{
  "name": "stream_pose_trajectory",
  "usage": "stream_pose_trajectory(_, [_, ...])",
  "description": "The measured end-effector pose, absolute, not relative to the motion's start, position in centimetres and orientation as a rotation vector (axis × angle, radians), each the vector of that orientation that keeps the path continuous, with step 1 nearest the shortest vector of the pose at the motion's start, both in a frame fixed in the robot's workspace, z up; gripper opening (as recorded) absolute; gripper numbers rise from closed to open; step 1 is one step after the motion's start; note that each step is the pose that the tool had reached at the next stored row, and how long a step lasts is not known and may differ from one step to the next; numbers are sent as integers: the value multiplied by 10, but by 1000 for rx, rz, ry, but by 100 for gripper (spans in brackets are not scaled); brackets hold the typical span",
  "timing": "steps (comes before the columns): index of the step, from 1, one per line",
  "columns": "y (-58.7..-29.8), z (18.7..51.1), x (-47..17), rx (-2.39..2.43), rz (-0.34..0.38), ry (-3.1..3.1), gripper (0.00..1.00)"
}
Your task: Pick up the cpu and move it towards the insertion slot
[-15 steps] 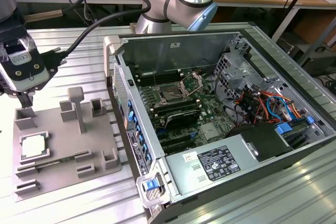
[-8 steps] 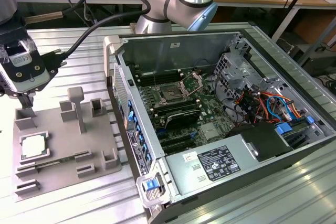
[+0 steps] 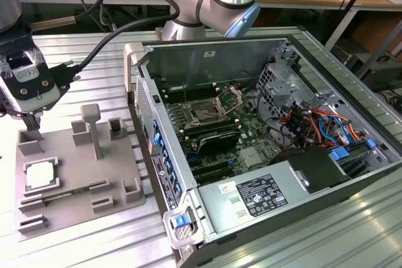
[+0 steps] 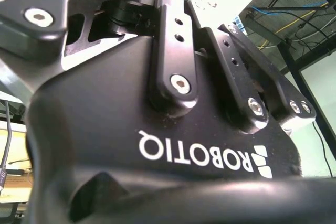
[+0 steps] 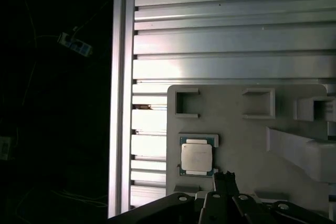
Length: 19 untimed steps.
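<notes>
The cpu (image 3: 41, 174), a small silvery square chip, lies flat in a recess of the grey fixture plate (image 3: 81, 183) at the exterior view's left. My gripper (image 3: 30, 125) hangs well above the plate's far corner, a short way behind the cpu, with its fingers together and nothing between them. In the first wrist view the cpu (image 5: 197, 157) lies on the plate close to my gripper (image 5: 224, 178). The insertion slot (image 3: 205, 112), a dark square with a silver frame and raised retention plate, sits in the motherboard inside the open computer case.
The open computer case (image 3: 135, 61) stands at the exterior view's right of the fixture plate, its raised wall between the cpu and the slot. Upright grey blocks (image 3: 91, 127) rise from the plate. Black cables (image 3: 94, 51) trail behind the gripper over the ribbed aluminium table (image 3: 94, 243).
</notes>
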State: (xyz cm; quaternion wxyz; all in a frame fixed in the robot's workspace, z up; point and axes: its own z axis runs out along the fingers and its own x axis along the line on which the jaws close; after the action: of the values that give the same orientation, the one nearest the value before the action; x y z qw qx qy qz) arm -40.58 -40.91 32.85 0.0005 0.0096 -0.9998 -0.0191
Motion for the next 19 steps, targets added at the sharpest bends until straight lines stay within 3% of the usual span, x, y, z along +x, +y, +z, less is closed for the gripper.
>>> stream_pose_trajectory(19, [-409, 324, -406, 30, -60, -3140, 11])
